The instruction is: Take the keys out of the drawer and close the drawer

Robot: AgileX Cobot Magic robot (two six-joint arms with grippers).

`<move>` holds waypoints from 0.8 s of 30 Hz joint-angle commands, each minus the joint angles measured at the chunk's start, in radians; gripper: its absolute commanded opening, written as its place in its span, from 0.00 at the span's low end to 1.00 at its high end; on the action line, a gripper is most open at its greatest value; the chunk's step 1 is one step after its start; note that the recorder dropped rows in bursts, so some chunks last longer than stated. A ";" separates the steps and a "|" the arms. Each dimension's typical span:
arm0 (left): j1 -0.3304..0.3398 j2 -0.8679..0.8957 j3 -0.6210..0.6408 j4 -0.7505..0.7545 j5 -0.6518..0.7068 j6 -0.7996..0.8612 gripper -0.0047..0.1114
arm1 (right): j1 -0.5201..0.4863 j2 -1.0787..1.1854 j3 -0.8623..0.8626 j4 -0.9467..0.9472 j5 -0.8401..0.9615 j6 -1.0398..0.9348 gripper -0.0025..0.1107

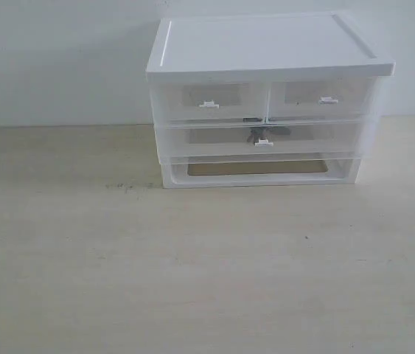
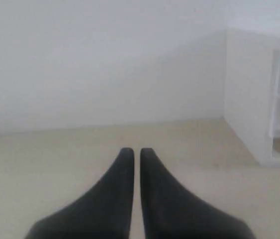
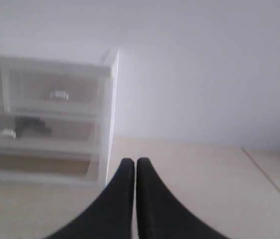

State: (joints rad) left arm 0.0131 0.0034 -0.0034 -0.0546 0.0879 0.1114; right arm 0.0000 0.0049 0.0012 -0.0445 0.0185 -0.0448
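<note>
The keys (image 1: pixel 264 133) are seen only as a small dark shape through the translucent front of the drawer (image 1: pixel 318 139), just behind and above its white tab handle (image 1: pixel 264 143); no tags or single keys can be made out. In the right wrist view the same dark bunch (image 3: pixel 30 124) is shown inside the full-width drawer, just beside the tab. The drawer's front is seen roughly level with the cabinet frame; whether it is pushed fully home cannot be told. Two half-width drawers (image 1: pixel 207 99) (image 1: pixel 327 96) are set side by side above it, under a flat white lid (image 1: pixel 266 44), and an open slot (image 1: pixel 257 168) is left below it at the base. The cabinet is stood on a pale counter (image 1: pixel 192 265) against a white wall (image 1: pixel 60 59). The left hand (image 2: pixel 137 152) is held above the counter, well apart from the cabinet's side, its dark fingers drawn narrow with only a slit between them and nothing gripped. The right hand (image 3: pixel 132 162) is likewise closed to a slit, with nothing gripped, near the cabinet's other corner.
</note>
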 commanded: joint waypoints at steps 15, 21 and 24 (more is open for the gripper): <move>0.004 -0.003 -0.039 0.055 -0.552 -0.486 0.08 | -0.002 -0.005 -0.001 -0.005 -0.597 0.390 0.02; 0.004 0.218 -0.132 0.424 -0.774 -0.704 0.08 | -0.002 0.096 -0.134 -0.125 -0.644 0.476 0.02; 0.004 0.392 -0.167 0.565 -0.950 -0.711 0.08 | -0.002 0.302 -0.240 -0.241 -0.626 0.550 0.02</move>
State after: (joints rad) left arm 0.0131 0.2965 -0.1462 0.4073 -0.7475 -0.5769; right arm 0.0000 0.1939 -0.1897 -0.2145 -0.6266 0.4708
